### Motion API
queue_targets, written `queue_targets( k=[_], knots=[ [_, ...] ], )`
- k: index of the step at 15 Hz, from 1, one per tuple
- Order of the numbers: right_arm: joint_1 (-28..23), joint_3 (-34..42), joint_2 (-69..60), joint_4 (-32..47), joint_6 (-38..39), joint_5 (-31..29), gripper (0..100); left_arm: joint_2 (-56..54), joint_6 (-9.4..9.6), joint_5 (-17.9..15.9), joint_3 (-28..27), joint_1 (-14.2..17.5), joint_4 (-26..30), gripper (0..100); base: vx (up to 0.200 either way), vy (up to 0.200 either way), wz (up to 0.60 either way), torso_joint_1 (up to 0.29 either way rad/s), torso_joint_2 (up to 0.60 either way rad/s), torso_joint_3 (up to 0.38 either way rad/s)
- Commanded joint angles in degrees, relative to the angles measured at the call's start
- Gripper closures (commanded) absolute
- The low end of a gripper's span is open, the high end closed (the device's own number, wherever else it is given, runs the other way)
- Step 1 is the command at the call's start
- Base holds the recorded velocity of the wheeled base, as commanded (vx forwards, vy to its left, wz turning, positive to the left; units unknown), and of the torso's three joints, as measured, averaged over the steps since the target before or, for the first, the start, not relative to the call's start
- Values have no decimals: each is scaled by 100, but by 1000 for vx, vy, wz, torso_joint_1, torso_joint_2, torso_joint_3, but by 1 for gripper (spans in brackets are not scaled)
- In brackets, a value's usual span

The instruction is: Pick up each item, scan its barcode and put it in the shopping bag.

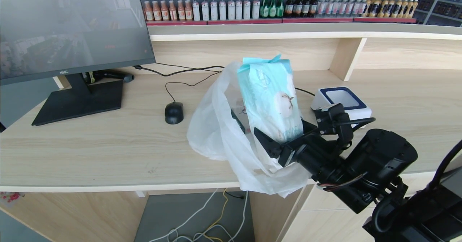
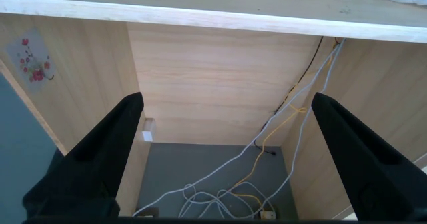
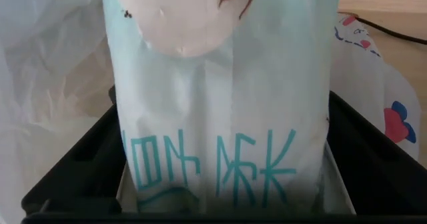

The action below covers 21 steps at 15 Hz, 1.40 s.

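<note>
The right gripper (image 1: 285,135), jaws open around the lower end of the upright tissue pack (image 1: 272,97) at the mouth of the shopping bag (image 1: 216,126), would have done best lowering it well inside before releasing, while the left gripper (image 2: 227,157) hung with jaws apart below the counter (image 1: 90,144).

You have the table (image 1: 90,144) running across in front of you. On its left stands the monitor (image 1: 68,29), with the mouse (image 1: 174,113) just to its right, nearer the middle. The shopping bag (image 1: 216,126) sits at the middle, its lower part hanging over the table's front edge. Your right hand (image 1: 283,135) comes in from the right and has its jaws open around the lower end of the pack (image 1: 270,97), which stands upright at the bag's mouth, with the bag to its left and behind it. The scanner (image 1: 343,101) lies right of the bag, behind that hand. Beyond the table, bottles (image 1: 274,7) line a shelf (image 1: 252,21). Your left hand (image 2: 227,117) is below the table's front edge, facing cables (image 2: 267,157) underneath.
</note>
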Motion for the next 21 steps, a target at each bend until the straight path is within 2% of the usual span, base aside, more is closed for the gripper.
queue_targets(
  k=[1, 8, 15, 17, 20, 21],
  knots=[
    [-10, -22, -161, -30, -1, -2, 0, -2, -2, 0, 0, 0, 0, 0, 0, 0, 0, 0, 0, 0],
    [-10, -154, -346, -30, -1, -2, 0, -2, -2, 0, 0, 0, 0, 0, 0, 0, 0, 0, 0, 0],
    [-10, 188, -1040, -30, -1, -2, 0, -2, -2, 0, 0, 0, 0, 0, 0, 0, 0, 0, 0, 0],
    [-28, 549, -1550, -30, -1, -11, 0, -2, -2, 0, 0, 0, 0, 0, 0, 0, 0, 0, 0, 0],
    [-300, 1472, -2666, -30, -1, -11, 0, -2, -2, 0, 0, 0, 0, 0, 0, 0, 0, 0, 0, 0],
    [-546, 2333, -3616, -30, -1, -19, 0, -2, -2, 0, 0, -9, 0, 0, 0, 0, 0, 0, 0, 0]
  ],
)
